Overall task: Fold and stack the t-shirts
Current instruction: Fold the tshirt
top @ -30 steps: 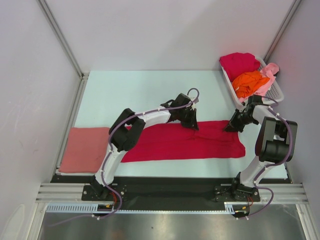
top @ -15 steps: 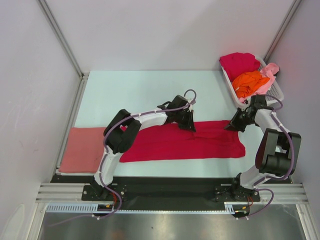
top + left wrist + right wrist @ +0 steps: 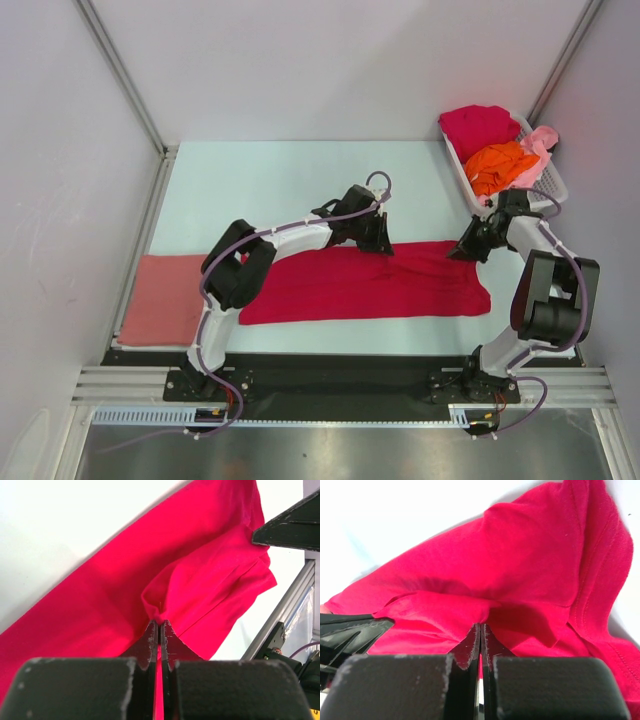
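Observation:
A crimson red t-shirt (image 3: 365, 282) lies folded into a long band across the table's near middle. My left gripper (image 3: 383, 244) is shut inside its far edge near the middle, pinching a pleat of cloth (image 3: 159, 611). My right gripper (image 3: 462, 252) is shut on a pleat inside the shirt's far right corner (image 3: 481, 617). A folded dusty salmon pink t-shirt (image 3: 165, 298) lies at the near left. A second crimson t-shirt (image 3: 478, 125), an orange one (image 3: 498, 165) and a light pink one (image 3: 541, 142) sit in the basket.
The white slotted basket (image 3: 552, 182) stands at the far right against the wall. Metal rails (image 3: 330, 385) run along the near edge. Walls close in on the left, back and right.
My left gripper has drawn slightly toward the far edge of the red shirt, and its elbow has shifted left. The right arm's forearm has swung a little; a pleat inside the shirt's far edge is pulled up slightly.

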{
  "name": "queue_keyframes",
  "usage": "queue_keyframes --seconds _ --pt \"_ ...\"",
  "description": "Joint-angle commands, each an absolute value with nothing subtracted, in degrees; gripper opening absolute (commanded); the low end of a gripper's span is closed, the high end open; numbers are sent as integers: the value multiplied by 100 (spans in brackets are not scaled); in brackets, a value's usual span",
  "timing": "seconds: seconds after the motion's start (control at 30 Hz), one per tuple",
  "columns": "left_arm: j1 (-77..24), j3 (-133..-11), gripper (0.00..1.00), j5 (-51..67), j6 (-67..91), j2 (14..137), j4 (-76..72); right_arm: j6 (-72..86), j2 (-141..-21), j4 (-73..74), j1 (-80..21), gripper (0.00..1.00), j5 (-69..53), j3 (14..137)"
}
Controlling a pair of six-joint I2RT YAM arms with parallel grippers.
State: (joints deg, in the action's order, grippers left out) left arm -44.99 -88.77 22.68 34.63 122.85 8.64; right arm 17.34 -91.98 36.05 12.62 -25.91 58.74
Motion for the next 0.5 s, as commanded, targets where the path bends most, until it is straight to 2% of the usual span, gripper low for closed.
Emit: queue_keyframes --seconds 0.0,0.33,0.47 --pt "-4544 -9131 0 2180 3524 12278 931 1635 -9394 3480 1248 0 -2435 6126" --pt "-4535 -8842 0 2066 3472 12050 897 1644 -9141 3551 1064 3 -2268 6354" --pt "-4535 -9078 0 2057 3489 12216 975 1679 -9298 3516 1046 3 -2162 6416"
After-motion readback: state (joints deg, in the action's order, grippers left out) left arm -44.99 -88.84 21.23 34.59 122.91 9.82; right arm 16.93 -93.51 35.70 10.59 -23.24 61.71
